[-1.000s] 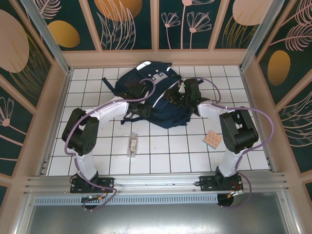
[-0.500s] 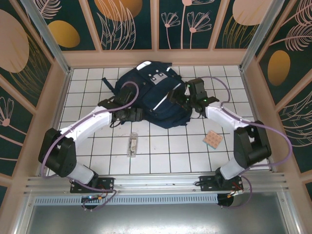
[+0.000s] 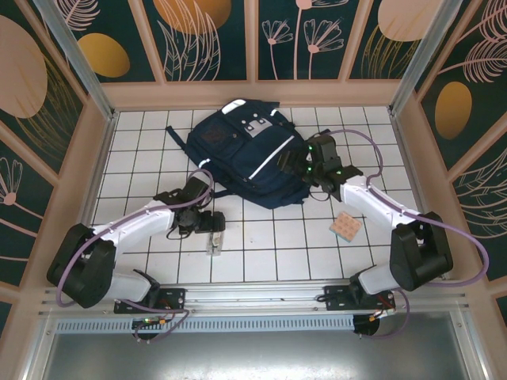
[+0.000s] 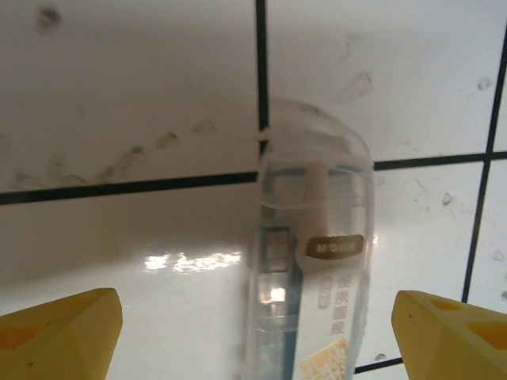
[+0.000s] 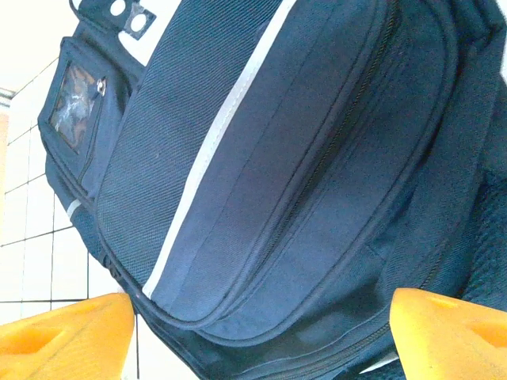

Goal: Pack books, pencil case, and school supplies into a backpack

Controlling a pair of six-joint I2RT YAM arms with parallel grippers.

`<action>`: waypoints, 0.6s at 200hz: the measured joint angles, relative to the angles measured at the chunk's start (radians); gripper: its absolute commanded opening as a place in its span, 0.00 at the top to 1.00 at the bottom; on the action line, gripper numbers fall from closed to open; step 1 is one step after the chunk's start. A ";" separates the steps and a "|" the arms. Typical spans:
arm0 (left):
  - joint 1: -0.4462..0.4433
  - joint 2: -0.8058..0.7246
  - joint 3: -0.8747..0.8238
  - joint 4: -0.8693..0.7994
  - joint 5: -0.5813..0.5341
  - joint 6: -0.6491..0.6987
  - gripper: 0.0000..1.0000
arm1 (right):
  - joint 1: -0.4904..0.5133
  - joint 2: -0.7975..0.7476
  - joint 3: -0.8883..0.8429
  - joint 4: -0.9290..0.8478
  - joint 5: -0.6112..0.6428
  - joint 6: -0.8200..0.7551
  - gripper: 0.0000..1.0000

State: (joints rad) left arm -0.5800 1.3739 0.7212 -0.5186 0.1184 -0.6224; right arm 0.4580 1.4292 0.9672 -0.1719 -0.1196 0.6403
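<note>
Extending past left wrist view's bottom edge, clear box (image 4: 317, 261)

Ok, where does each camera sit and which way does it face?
Top external: above and behind the robot, looking down at the table; left arm, right arm, backpack, clear box.
Left wrist: on the left arm, facing down at the clear box; open left gripper.
Right wrist: on the right arm, facing the backpack; open right gripper.
Shared: top and left wrist, the clear box; top and right wrist, the backpack.
</note>
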 measured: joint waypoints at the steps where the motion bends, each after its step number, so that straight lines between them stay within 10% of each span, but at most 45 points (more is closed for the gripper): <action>1: -0.003 0.000 -0.002 0.003 0.003 -0.003 0.13 | 0.001 0.000 0.000 0.000 0.000 0.001 0.16; 120: -0.062 0.119 0.005 0.119 -0.026 -0.033 0.57 | 0.042 0.049 0.000 0.034 -0.006 0.021 0.17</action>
State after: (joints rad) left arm -0.6418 1.4925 0.7258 -0.3992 0.0929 -0.6552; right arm 0.4995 1.4784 0.9672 -0.1383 -0.1253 0.6613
